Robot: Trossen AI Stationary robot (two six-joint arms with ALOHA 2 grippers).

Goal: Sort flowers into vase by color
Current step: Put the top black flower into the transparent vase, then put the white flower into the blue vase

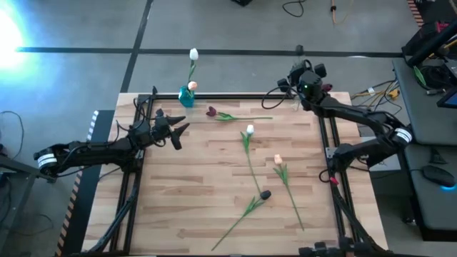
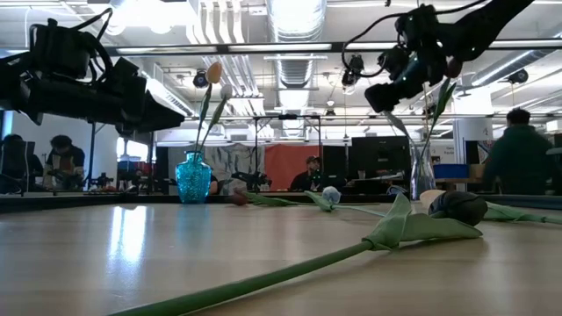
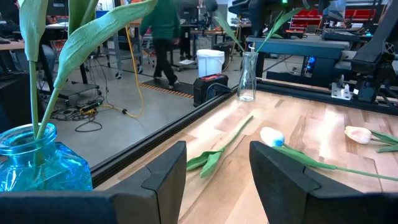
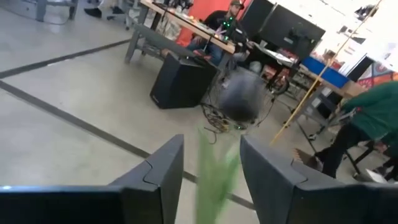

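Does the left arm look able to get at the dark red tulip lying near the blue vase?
Probably yes. The left gripper hangs with jaws open beside the blue vase, and the dark red tulip lies flat on bare table just beyond, nothing between. The vase stands close, so some care is needed.

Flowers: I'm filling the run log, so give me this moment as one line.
right gripper: fingers open around dark flower's stem at clear vase | left gripper: open, waits near blue vase | four flowers lying on table
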